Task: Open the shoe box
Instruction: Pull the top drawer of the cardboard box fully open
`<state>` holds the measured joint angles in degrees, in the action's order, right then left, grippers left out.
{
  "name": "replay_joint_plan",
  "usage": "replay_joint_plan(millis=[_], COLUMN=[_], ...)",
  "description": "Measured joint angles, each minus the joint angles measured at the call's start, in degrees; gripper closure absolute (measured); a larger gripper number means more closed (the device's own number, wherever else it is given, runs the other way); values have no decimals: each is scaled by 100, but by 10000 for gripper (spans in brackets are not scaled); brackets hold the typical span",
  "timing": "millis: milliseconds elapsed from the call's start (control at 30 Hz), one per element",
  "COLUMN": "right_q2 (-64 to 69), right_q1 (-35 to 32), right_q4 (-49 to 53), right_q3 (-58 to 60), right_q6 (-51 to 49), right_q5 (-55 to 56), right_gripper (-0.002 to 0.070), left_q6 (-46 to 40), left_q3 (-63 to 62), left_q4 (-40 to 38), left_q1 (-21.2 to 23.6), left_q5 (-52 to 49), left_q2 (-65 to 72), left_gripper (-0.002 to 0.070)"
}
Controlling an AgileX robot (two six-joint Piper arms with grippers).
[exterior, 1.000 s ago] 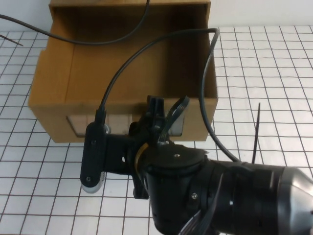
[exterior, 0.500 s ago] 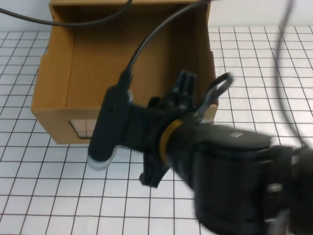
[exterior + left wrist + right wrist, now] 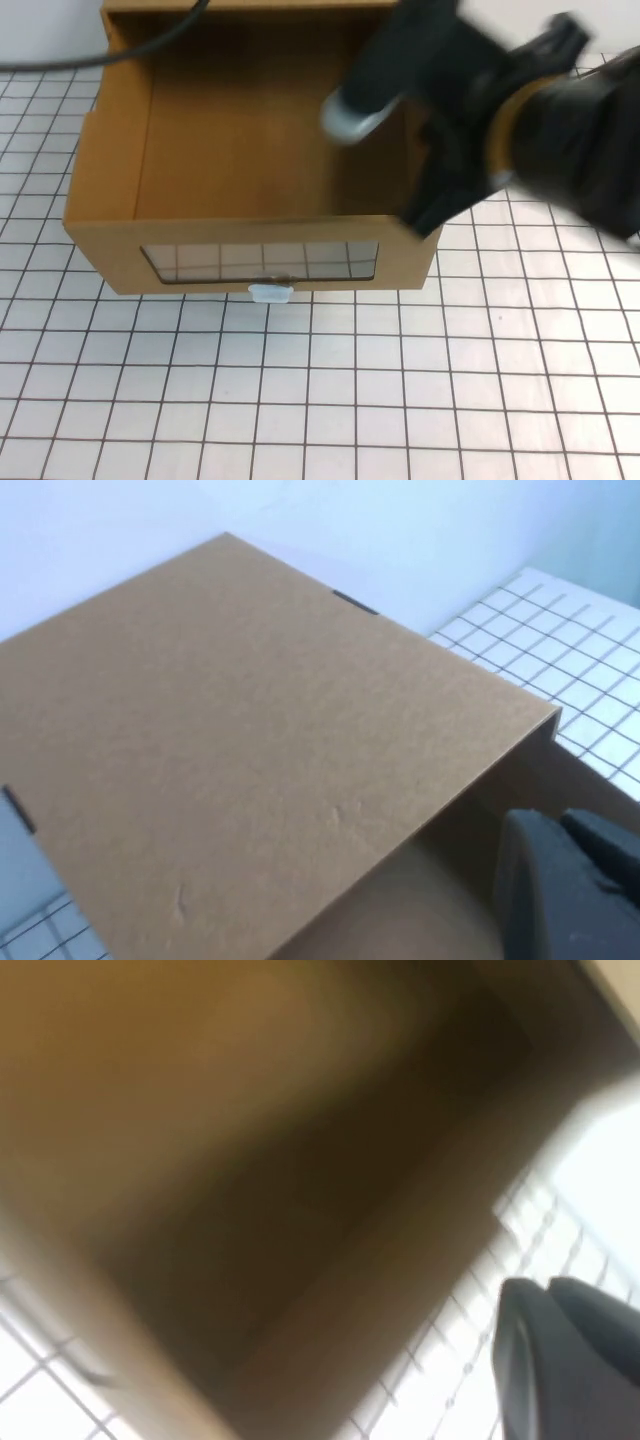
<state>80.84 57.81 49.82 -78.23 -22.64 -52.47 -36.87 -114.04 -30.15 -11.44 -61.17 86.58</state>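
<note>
The brown cardboard shoe box (image 3: 100, 250) stands open at the top, its inside bare. Its front wall has a clear window (image 3: 260, 262) and a small white tab (image 3: 271, 293) at the bottom edge. My right gripper (image 3: 560, 35) hangs blurred above the box's right wall, shut and holding nothing; the right wrist view shows its dark fingers (image 3: 560, 1360) together beside the box's inside (image 3: 250, 1160). My left gripper (image 3: 575, 880) is out of the high view; its fingers sit together by the raised brown lid (image 3: 250, 730).
The box rests on a white table with a black grid (image 3: 350, 400). A black cable (image 3: 150, 45) crosses the box's far left corner. A pale wall (image 3: 400, 530) stands behind the lid.
My right arm has swung from the box's front wall up and to the right, over the right wall. Its fingers have closed. The window and white tab now show.
</note>
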Motion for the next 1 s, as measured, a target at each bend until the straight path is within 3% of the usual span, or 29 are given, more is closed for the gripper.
replay_joint_plan(millis=[300,467,700,1000], right_q2=[-931,-1778,-3259,-5037], right_q1=[-2059,-2930,-3268,-3271], right_q4=[-1638,-2205,-2752,-2740], right_q3=[44,669,2108,3973], right_q6=[231,271,271,-164], right_q5=[-58,283,1122,2116], right_gripper=[688,689,689,689], left_q6=[-252,-306,-313,-260], left_q3=[3459,5573,7891,9843], left_q4=[190,160,111,80], left_q1=[0,0,0,0], left_q5=[2009,3505,4761,4905], left_q2=[-2398,-3915,-5815,-7960], left_gripper=[676,676,676,676])
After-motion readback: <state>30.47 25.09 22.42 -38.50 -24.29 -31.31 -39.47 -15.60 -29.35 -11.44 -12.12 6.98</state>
